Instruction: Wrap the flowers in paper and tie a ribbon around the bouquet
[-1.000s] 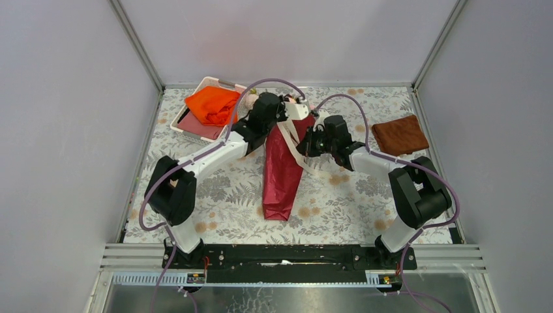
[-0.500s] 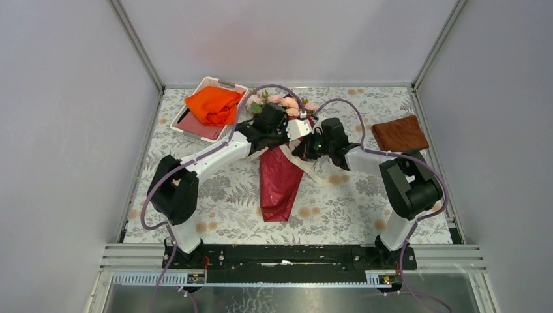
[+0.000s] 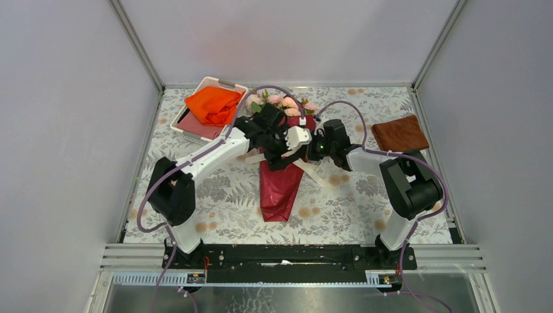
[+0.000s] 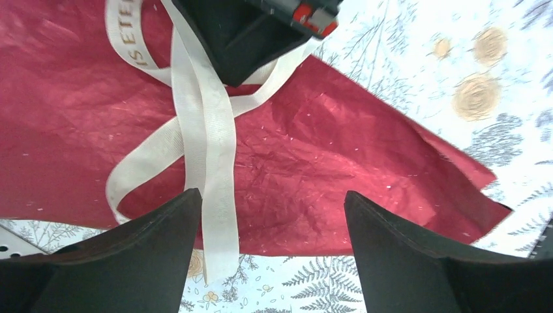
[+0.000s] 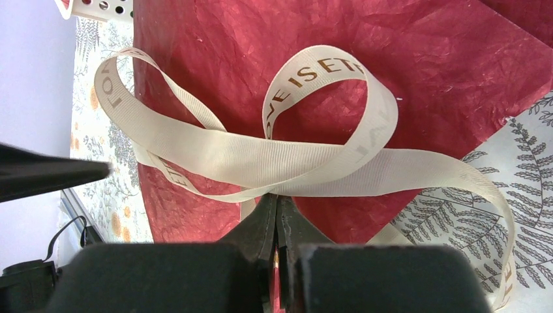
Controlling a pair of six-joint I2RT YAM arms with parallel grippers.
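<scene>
Ribbon [image 5: 261, 156] is pinched in the closed right claw [image 5: 277, 199], while the left claw [image 4: 270, 194] gapes wide over the paper [image 4: 326, 163].

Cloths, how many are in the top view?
2. Orange cloth in the tray, far left; brown cloth on the table, far right. More may hide under the orange one.

Orange cloth [image 3: 212, 104], brown cloth [image 3: 400, 134]

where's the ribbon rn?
Mid-table between the arms: the ribbon lies looped over the dark red paper, near-side of the roses, pinched by the shut right gripper, with the open left gripper above one tail.
</scene>
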